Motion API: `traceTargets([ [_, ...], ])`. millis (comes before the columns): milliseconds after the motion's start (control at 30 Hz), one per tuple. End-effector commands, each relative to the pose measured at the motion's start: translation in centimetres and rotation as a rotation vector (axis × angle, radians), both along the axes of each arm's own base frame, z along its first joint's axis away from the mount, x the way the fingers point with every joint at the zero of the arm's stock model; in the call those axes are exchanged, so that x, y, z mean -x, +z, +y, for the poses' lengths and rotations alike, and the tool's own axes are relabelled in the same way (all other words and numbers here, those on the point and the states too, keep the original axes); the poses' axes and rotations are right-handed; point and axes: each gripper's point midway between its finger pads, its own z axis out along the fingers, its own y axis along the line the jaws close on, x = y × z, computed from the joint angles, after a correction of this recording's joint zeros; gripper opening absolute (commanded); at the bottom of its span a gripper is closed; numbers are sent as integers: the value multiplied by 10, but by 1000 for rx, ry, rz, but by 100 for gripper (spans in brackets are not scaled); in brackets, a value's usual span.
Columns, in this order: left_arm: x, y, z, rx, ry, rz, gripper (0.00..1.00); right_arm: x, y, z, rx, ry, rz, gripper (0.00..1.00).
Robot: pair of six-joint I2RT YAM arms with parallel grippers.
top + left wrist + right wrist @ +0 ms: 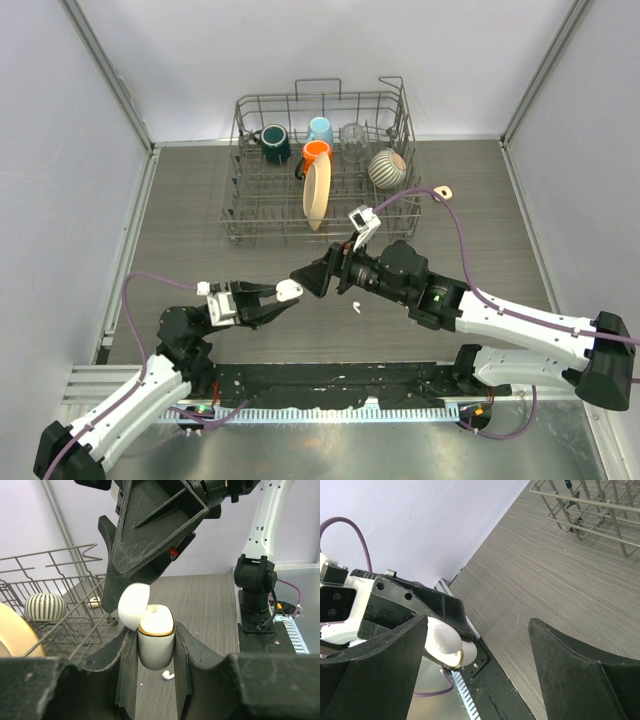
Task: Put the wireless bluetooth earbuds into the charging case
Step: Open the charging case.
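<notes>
left tool (154,642) clamps the open charging case (156,652); right tool (477,630), spread, seemingly just above.

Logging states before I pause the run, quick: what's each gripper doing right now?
Left gripper: closed on the charging case, its lid open.
Right gripper: open, holding nothing.
</notes>
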Motion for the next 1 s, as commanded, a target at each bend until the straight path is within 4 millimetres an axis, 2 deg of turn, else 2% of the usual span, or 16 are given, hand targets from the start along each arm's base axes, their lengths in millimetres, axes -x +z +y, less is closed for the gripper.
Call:
traceTargets([
  [0,-5,23,5,47,49,-51,0,-1,41,-11,-137,-20,-40,88],
  [133,-11,26,9,64,92,-55,0,12,43,-11,-148,50,-20,89],
  [233,-13,31,12,85,116,-69,0,26,35,-5,-156,122,39,89],
  [267,-13,33,13,91,122,-75,0,30,27,-4,-156,142,67,89],
  [400,-13,36,14,105,125,-82,0,40,21,6,-227,209,138,89],
  [633,-9,41,14,114,105,-87,0,39,14,20,-279,237,202,87],
  [833,-6,39,14,110,98,-87,0,40,22,27,-338,266,216,84],
  [967,-7,39,14,110,101,-86,0,40,20,31,-352,275,240,77],
])
